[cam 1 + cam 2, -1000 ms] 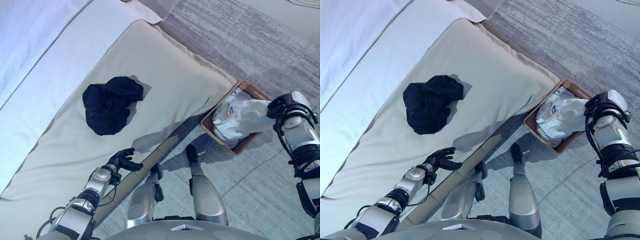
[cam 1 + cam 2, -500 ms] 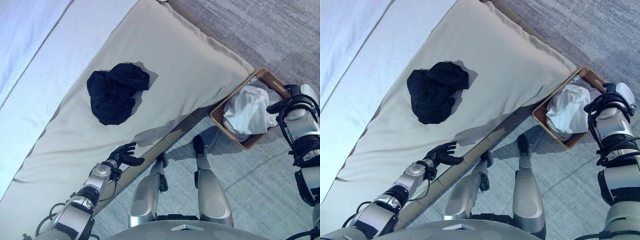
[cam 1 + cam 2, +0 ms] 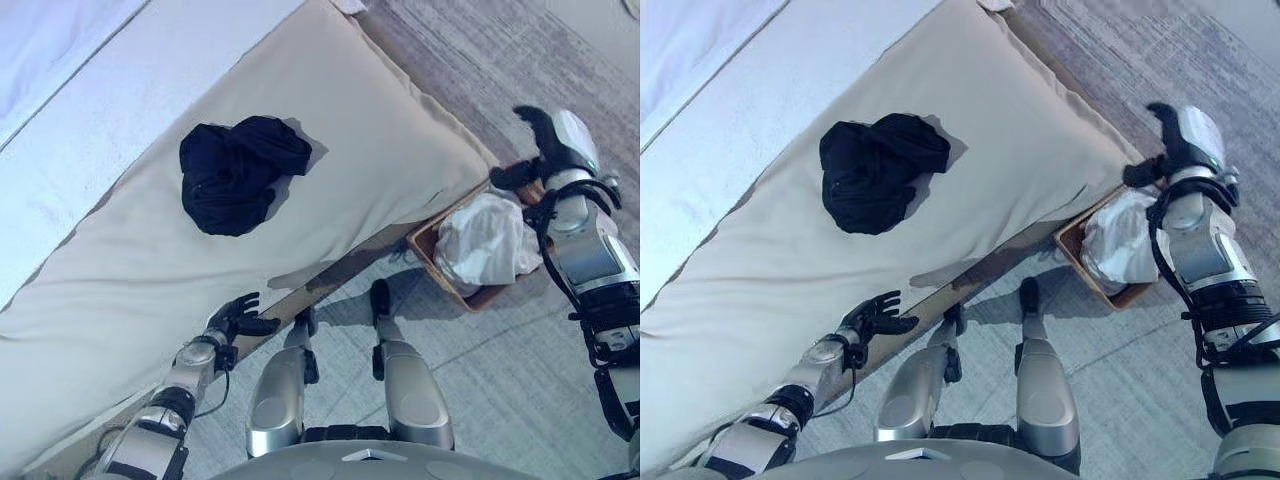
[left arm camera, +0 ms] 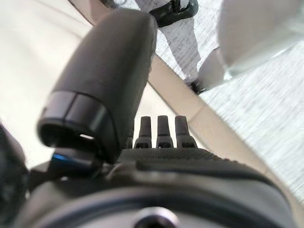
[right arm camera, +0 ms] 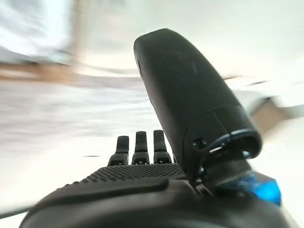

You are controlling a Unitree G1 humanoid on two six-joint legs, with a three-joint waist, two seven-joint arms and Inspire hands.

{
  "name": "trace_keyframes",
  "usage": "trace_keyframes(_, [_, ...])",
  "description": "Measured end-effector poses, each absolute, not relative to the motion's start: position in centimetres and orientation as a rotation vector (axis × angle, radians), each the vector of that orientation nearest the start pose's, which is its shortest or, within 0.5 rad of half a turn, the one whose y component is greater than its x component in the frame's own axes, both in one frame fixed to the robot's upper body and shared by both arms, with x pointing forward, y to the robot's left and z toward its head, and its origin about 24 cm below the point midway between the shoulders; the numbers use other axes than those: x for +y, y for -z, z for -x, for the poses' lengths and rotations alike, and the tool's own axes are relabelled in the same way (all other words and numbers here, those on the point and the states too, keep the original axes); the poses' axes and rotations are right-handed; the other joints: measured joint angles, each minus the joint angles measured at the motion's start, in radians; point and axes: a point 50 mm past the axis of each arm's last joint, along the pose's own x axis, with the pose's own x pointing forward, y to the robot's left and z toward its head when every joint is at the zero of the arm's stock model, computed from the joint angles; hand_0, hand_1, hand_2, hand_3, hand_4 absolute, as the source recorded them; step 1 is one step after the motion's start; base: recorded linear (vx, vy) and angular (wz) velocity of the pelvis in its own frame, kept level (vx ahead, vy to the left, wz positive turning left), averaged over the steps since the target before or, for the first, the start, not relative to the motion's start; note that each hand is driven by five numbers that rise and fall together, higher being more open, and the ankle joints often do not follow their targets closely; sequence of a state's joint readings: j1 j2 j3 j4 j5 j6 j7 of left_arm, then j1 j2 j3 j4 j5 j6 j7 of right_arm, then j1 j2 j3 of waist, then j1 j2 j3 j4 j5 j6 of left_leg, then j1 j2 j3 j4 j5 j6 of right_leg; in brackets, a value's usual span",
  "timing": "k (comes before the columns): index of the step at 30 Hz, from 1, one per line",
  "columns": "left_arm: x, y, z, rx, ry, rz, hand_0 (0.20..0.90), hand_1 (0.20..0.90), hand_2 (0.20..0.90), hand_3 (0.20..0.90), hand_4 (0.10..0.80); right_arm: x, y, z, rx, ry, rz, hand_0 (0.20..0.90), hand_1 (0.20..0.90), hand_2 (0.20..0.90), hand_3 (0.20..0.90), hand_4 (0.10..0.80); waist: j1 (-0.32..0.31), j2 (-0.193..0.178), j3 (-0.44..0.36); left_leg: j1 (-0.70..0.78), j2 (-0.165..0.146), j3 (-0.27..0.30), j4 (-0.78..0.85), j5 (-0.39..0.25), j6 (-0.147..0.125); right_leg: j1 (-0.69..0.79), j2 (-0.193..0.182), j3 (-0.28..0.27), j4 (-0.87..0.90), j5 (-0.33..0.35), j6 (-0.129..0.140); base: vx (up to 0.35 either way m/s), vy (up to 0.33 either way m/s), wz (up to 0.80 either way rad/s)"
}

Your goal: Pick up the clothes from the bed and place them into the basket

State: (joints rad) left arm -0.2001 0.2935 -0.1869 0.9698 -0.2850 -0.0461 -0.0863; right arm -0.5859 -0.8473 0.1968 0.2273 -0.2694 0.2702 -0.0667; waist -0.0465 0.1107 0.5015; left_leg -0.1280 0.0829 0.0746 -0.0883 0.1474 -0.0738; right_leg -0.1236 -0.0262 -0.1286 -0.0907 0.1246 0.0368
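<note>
My right hand (image 3: pixel 1175 140) hung above the far end of the wicker basket (image 3: pixel 432 252), its fingers straight and apart and holding nothing; my right wrist view showed the same, the thumb (image 5: pixel 190 99) standing clear and the fingertips (image 5: pixel 140 142) stretched out with nothing between them. Below that hand and slightly toward me, a crumpled white garment (image 3: pixel 485 240) lay inside the basket, filling most of it and bulging over the rim. The basket sat on the grey carpet (image 3: pixel 500 380), tucked against the edge of the bed (image 3: pixel 120 300), close beside the corner of the beige cover. My left hand (image 3: pixel 238 320) rested low at the near edge of the bed, its fingers loosely spread and relaxed, gripping nothing; in my left wrist view the fingers (image 4: pixel 164 128) pointed out over the wooden bed rail (image 4: pixel 190 109) with the beige cover to one side and the carpet to the other. Well beyond my left hand, farther up the bed and away from both hands, a bundled black garment (image 3: pixel 880 170) lay on the beige cover, untouched. It was well apart from the basket, across the width of the cover from my right hand. Past the black garment the cover gave way to a white sheet (image 3: pixel 80 100).
</note>
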Motion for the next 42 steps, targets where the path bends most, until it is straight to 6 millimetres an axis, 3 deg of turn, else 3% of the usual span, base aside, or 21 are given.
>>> trace_keyframes(5, [21.9,10.4,-21.6,0.762,0.014,-0.077,0.900,0.900,0.900,0.900,0.800,-25.8,-19.9,-35.3,-0.068,0.125,1.213,0.900,0.900,0.900,0.900,0.800,0.100,-0.039,-0.021,-0.044,-0.015,-0.096,0.018,0.012,0.005,0.017,-0.011,-0.094,0.002,-0.019,0.003,0.056,0.124,0.54])
trace_keyframes(10, [22.0,10.8,-21.1,0.790,-0.004,-0.050,0.900,0.900,0.900,0.900,0.800,-25.5,-19.2,-37.5,0.023,0.120,1.226,0.900,0.900,0.900,0.900,0.800,0.209,-0.042,-0.022,-0.080,-0.049,-0.188,0.056,0.015,0.007,0.026,-0.033,-0.180,0.046,-0.059,0.015,0.088,0.082,0.64])
trace_keyframes(15, [24.2,10.8,-20.6,0.818,-0.063,-0.062,0.900,0.900,0.900,0.900,0.800,-24.2,-18.4,-39.9,0.111,0.146,1.225,0.900,0.900,0.900,0.900,0.800,0.335,-0.065,-0.017,-0.088,-0.081,-0.286,0.086,0.016,0.006,0.056,-0.068,-0.286,0.112,-0.120,0.031,0.172,0.004,0.66])
trace_keyframes(19, [25.8,10.1,-20.8,0.807,-0.079,-0.093,0.900,0.900,0.900,0.900,0.800,-22.6,-20.3,-41.5,0.130,0.223,1.189,0.900,0.900,0.900,0.900,0.800,0.427,-0.091,-0.005,-0.120,-0.113,-0.346,0.114,0.007,0.000,0.024,-0.112,-0.348,0.225,-0.191,0.038,0.046,0.094,0.52])
trace_keyframes(24, [25.3,9.8,-21.4,0.772,-0.048,-0.073,0.900,0.900,0.900,0.900,0.800,-23.4,-23.0,-42.0,0.189,0.332,1.174,0.900,0.900,0.900,0.900,0.800,0.514,-0.096,-0.004,-0.252,-0.147,-0.392,0.173,-0.001,-0.005,-0.097,-0.157,-0.383,0.333,-0.227,0.044,-0.010,0.043,0.39])
trace_keyframes(29, [25.1,10.0,-20.7,0.763,-0.039,-0.058,0.900,0.900,0.900,0.900,0.800,-24.0,-21.6,-41.8,0.393,0.254,1.175,0.900,0.900,0.900,0.900,0.800,0.543,-0.099,-0.003,-0.335,-0.167,-0.422,0.190,-0.010,-0.009,-0.162,-0.175,-0.408,0.356,-0.232,0.045,0.003,-0.013,0.19])
trace_keyframes(30, [25.0,9.8,-21.0,0.746,-0.031,-0.058,0.900,0.900,0.900,0.900,0.800,-24.2,-21.3,-41.6,0.458,0.219,1.181,0.566,0.566,0.566,0.510,0.410,0.549,-0.102,-0.002,-0.353,-0.166,-0.425,0.193,-0.010,-0.009,-0.175,-0.175,-0.411,0.355,-0.232,0.045,0.011,-0.084,0.11])
trace_keyframes(31, [24.9,9.7,-21.1,0.736,-0.026,-0.058,0.900,0.900,0.900,0.900,0.800,-24.3,-21.0,-41.5,0.500,0.193,1.200,0.516,0.516,0.516,0.453,0.353,0.553,-0.104,-0.001,-0.370,-0.166,-0.427,0.201,-0.009,-0.009,-0.188,-0.175,-0.415,0.356,-0.232,0.045,0.010,-0.100,0.05])
trace_keyframes(32, [25.0,9.5,-21.2,0.730,-0.023,-0.060,0.900,0.900,0.900,0.900,0.800,-24.3,-21.3,-41.5,0.511,0.189,1.221,0.300,0.300,0.300,0.200,0.100,0.557,-0.108,0.002,-0.378,-0.166,-0.429,0.206,-0.009,-0.009,-0.193,-0.174,-0.418,0.356,-0.232,0.046,0.008,-0.101,0.05])
trace_keyframes(35, [25.6,8.9,-21.7,0.704,-0.013,-0.076,0.900,0.900,0.900,0.900,0.800,-24.7,-23.5,-41.3,0.572,0.115,1.161,0.300,0.300,0.300,0.200,0.100,0.562,-0.128,0.002,-0.379,-0.163,-0.435,0.208,-0.008,-0.009,-0.190,-0.170,-0.426,0.354,-0.230,0.049,0.007,-0.133,0.03])
trace_keyframes(39, [26.9,7.6,-22.4,0.662,-0.015,-0.117,0.900,0.900,0.900,0.900,0.800,-24.5,-23.0,-41.2,0.605,0.004,1.040,0.300,0.300,0.300,0.200,0.100,0.559,-0.178,0.002,-0.378,-0.147,-0.437,0.209,-0.004,-0.012,-0.183,-0.149,-0.428,0.336,-0.230,0.049,-0.012,-0.132,-0.03])
trace_keyframes(42, [26.9,7.5,-22.5,0.654,-0.016,-0.120,0.900,0.900,0.900,0.900,0.800,-24.3,-23.0,-41.3,0.579,-0.025,1.000,0.300,0.300,0.300,0.200,0.100,0.556,-0.185,0.003,-0.371,-0.132,-0.424,0.217,0.001,-0.006,-0.175,-0.132,-0.411,0.321,-0.225,0.043,-0.039,-0.074,-0.19])
